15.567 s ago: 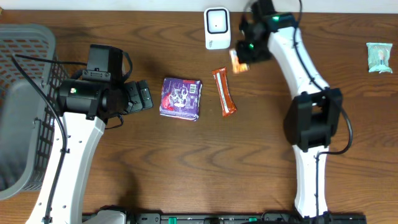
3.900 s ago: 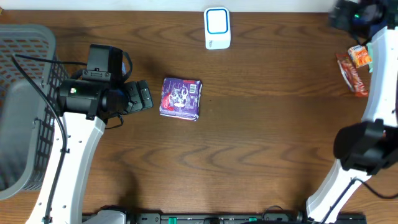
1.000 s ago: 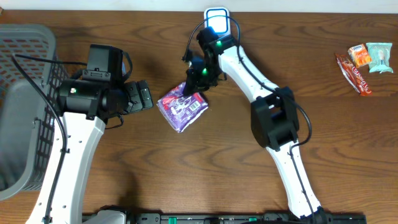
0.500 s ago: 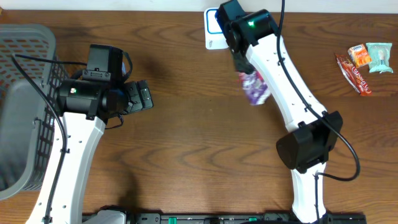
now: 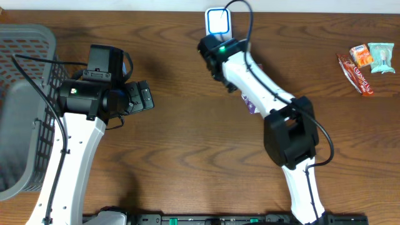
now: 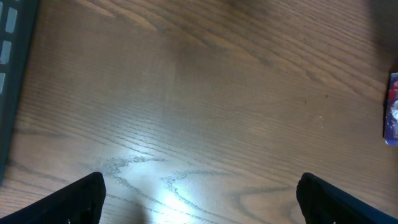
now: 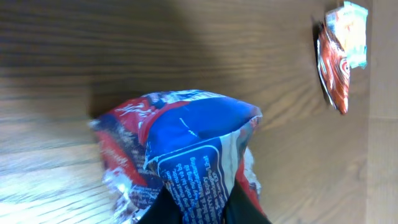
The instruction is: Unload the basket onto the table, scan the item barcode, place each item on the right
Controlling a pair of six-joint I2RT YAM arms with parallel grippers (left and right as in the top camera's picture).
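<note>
While right end effector [image 7: 194, 210] gripped crinkled blue-and-red foil packet [image 7: 186, 137], left end effector [image 6: 200, 180] stood open over brown wooden table [image 6: 186, 93].

Both arms share 1 build: smooth white shell links joined by black, drum-shaped motor housings. The left arm [image 5: 69, 153] carries a boxy black block [image 5: 105, 60] at its 12 o'clock side, a small green light [image 5: 74, 91] on the black housing, and thin black cables [image 5: 34, 65] looping off toward 9 o'clock. The left hand [image 5: 144, 97] is black, with 2 dark, blunt fingertips [image 6: 78, 199]. The right arm [image 5: 259, 80] has a large black joint [image 5: 290, 134] toward 6 o'clock, a green lamp [image 5: 220, 49] near its 12 o'clock end and a black cord [image 5: 247, 19] arching above. The right hand [image 7: 199, 208] has black fingers.
</note>
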